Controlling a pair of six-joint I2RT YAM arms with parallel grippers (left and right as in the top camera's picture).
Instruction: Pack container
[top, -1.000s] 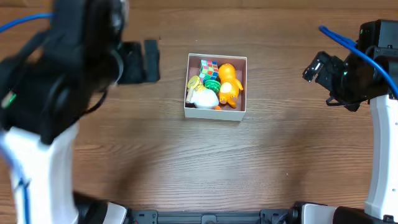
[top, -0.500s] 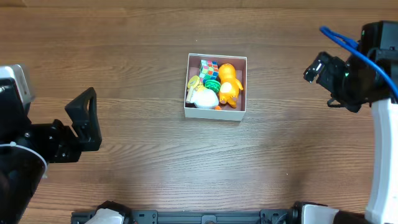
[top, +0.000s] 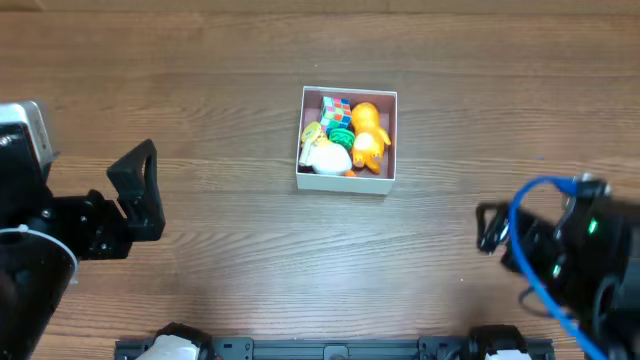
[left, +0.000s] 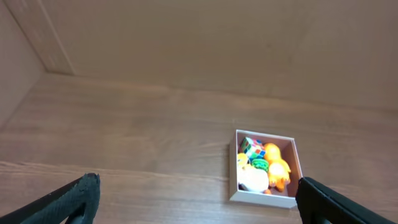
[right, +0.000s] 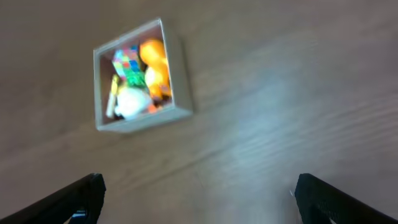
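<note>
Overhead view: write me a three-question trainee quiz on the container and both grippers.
1. True or false: the container is empty.
2. In the overhead view, which toy lies against the container wall nearest the picture's right edge? A. white toy B. orange toy C. multicoloured cube
3. Fill in: the left gripper and the right gripper are both ____, holding nothing.
Key: 1 false; 2 B; 3 open.
</note>
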